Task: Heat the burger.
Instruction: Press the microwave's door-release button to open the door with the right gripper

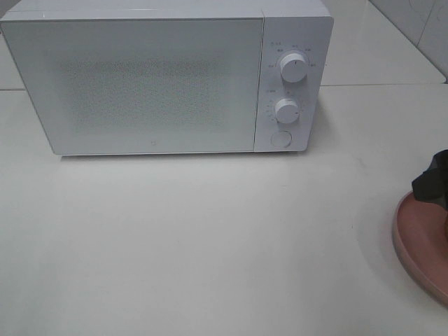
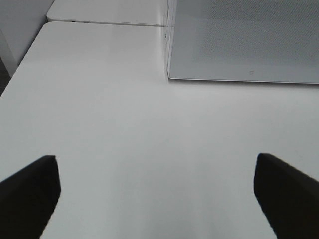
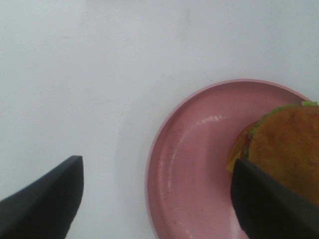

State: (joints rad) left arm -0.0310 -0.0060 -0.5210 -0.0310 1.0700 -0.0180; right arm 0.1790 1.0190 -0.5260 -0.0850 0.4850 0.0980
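The microwave [image 1: 308, 31] looks like smooth white plastic with a finely dotted, matt door [image 1: 140, 84], the table [image 1: 210, 238] is smooth, white and faintly sheened, the pink plate [image 3: 194, 164] is glossy, and the burger [image 3: 289, 149] has a dull, finely grained bun.

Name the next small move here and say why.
Probably bring the left gripper up to the white microwave's shut door: the golden-bunned burger on the pink round plate cannot go in until it opens, and that gripper's fingers stand open over the white table near it.

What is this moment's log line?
microwave: shut | burger: on pink plate | left gripper: open | right gripper: open over plate
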